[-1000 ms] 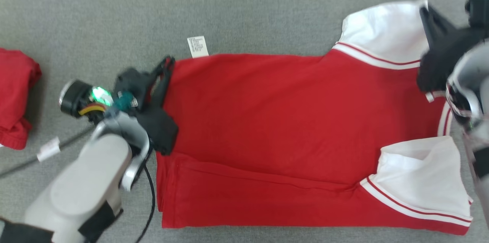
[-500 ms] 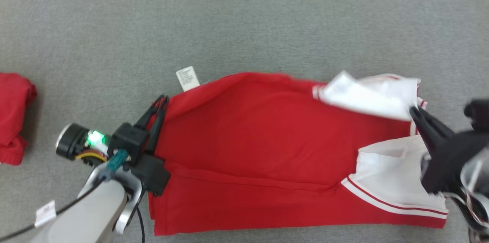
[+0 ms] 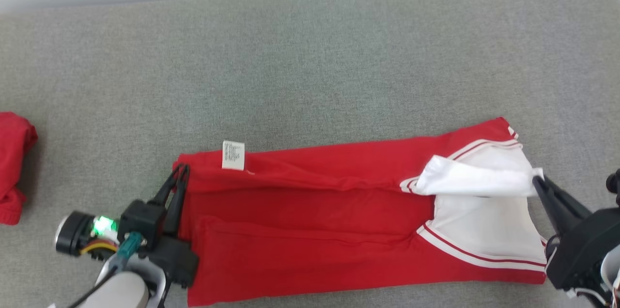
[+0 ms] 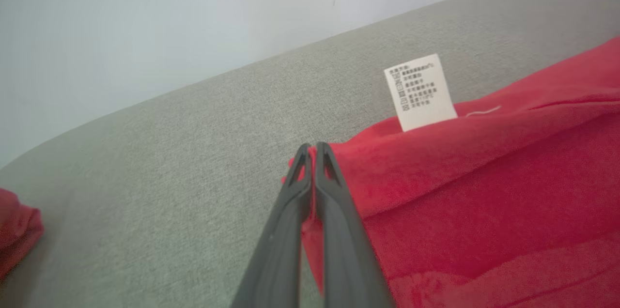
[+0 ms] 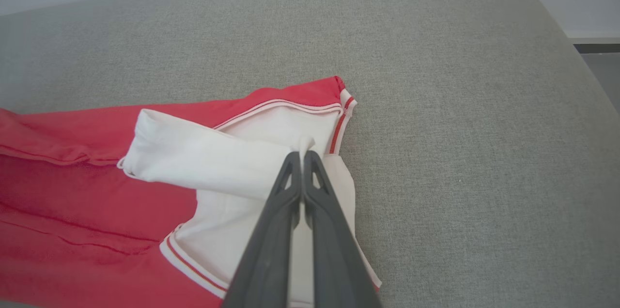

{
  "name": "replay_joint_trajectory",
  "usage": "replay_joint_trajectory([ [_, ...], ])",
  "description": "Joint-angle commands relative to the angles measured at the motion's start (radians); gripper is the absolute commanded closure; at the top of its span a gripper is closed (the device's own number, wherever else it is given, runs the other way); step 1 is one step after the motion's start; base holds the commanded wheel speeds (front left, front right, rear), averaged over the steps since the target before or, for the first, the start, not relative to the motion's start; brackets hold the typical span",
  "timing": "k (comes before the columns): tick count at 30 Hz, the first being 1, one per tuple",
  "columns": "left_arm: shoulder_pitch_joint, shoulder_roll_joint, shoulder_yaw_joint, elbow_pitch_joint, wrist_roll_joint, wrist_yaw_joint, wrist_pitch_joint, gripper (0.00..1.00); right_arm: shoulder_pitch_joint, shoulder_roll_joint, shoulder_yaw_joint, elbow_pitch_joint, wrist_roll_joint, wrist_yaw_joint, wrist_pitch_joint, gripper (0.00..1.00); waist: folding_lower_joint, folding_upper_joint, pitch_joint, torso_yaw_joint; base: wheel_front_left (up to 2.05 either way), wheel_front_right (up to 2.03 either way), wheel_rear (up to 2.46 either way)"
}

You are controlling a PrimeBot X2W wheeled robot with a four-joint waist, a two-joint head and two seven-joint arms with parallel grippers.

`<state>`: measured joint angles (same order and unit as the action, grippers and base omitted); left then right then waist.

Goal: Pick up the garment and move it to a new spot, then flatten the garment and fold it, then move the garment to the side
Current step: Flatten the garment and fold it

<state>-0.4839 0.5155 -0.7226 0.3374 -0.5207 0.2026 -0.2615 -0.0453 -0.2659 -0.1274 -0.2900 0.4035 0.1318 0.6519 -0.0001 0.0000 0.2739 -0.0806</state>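
While the red garment (image 3: 315,230) lay along the lower middle of the head view on the grey fabric surface (image 3: 310,56), folded lengthwise into a long band, each arm held one end of it. The left tool (image 3: 180,172) sat at the lower left of that view, its pale forearm (image 3: 121,293) rising from the bottom edge and its two dark fingers pointing up and slightly right. They were pressed together on the garment's upper left corner. In the left wrist view the fingers (image 4: 339,230) met at their tips with a sliver of red cloth pinched between them. A white care label (image 4: 420,91) stood up from the folded edge just to the upper right of the tips.

The right tool (image 3: 536,181) came in from the lower right corner of the head view, fingers pointing up and left. It was closed on the end of a white sleeve (image 3: 470,179) laid across the garment's white, red-striped shoulder area. The right wrist view showed those fingers clamped on a small tuft of white cloth, the sleeve stretching away toward the left of the frame. A second red cloth (image 3: 12,167) lay bunched at the left edge of the head view, well apart from the garment.
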Motion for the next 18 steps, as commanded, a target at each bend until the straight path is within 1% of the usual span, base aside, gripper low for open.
replay_joint_trajectory([
  [1, 0.027, -0.002, 0.006, -0.001, 0.005, 0.005, -0.004, 1.0, 0.017, 0.005, -0.005, -0.004, -0.008, -0.003, 0.002, 1.0, 0.0001, 0.0, -0.008, -0.001, 0.0, 0.0, 0.0],
  [4, 0.062, -0.009, 0.025, -0.006, 0.009, 0.005, -0.004, 1.0, 0.041, 0.014, -0.004, -0.005, -0.01, -0.003, 0.009, 1.0, 0.0001, 0.0, -0.02, 0.001, 0.0, 0.0, 0.0],
  [9, 0.115, -0.026, 0.053, -0.001, 0.013, -0.005, -0.004, 1.0, 0.08, 0.023, 0.0, 0.005, -0.016, -0.003, 0.014, 1.0, 0.0001, 0.0, -0.037, 0.004, 0.0, 0.0, 0.0],
  [16, 0.169, -0.065, 0.076, 0.013, 0.019, -0.011, -0.004, 1.0, 0.118, 0.01, 0.019, 0.051, -0.045, -0.003, 0.005, 1.0, 0.0001, 0.0, -0.057, 0.006, 0.0, 0.0, 0.0],
  [17, 0.172, -0.069, 0.08, 0.015, 0.02, -0.013, -0.004, 0.83, 0.12, 0.009, 0.022, 0.059, -0.048, -0.003, 0.0, 1.0, 0.0001, 0.0, -0.058, 0.006, 0.0, 0.0, 0.0],
  [18, 0.177, -0.074, 0.084, 0.018, 0.023, -0.016, -0.004, 0.63, 0.121, 0.006, 0.025, 0.068, -0.054, -0.003, -0.004, 1.0, 0.0001, 0.0, -0.059, 0.005, 0.0, 0.0, 0.0],
])
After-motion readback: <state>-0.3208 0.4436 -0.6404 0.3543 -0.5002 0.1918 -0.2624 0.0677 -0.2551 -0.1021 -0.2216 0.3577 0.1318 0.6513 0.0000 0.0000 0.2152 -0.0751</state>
